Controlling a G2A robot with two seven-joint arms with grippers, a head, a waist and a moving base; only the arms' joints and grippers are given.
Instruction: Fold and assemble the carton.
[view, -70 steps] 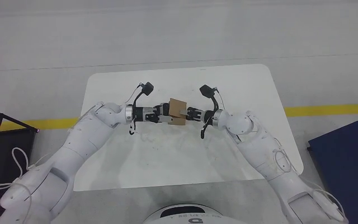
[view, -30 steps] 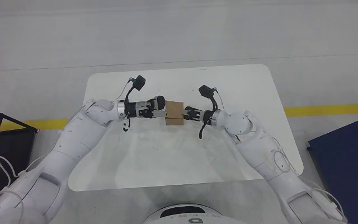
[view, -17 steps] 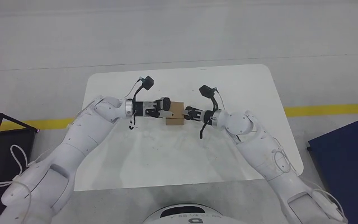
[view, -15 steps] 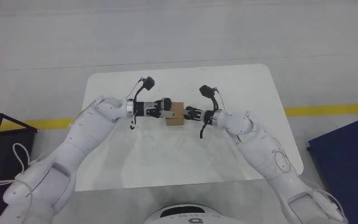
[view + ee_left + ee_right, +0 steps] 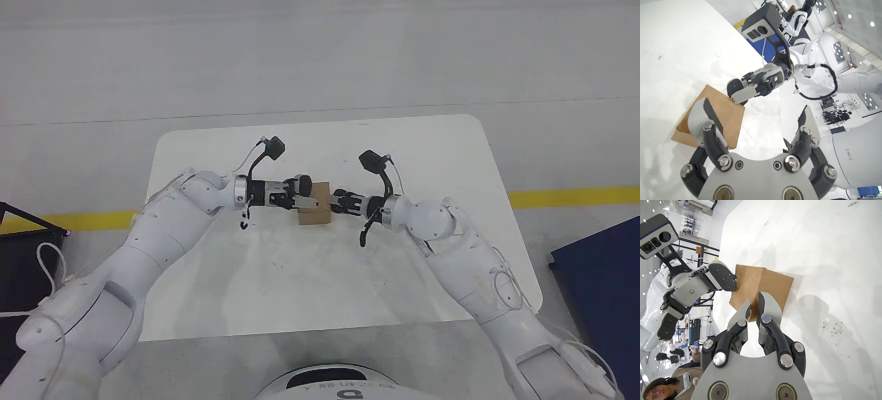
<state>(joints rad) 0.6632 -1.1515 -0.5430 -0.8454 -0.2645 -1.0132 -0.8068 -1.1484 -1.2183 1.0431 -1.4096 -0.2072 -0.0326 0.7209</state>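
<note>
While the brown carton (image 5: 317, 202) sits on the white table (image 5: 400, 260), a bit toward 12 o'clock from the middle, it looks only partly folded. At its 3 o'clock the right gripper (image 5: 343, 203) is partly open at one edge. At its 9 o'clock the left gripper (image 5: 299, 190) is spread wide, one finger touching the carton. More folding looks left to do.

Top view overhead, far; wrist views close, facing each other, sharing carton (image 5: 723, 111).

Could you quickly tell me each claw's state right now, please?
Left claw: open, touching the brown cardboard carton.
Right claw: partly open, at that carton.
</note>
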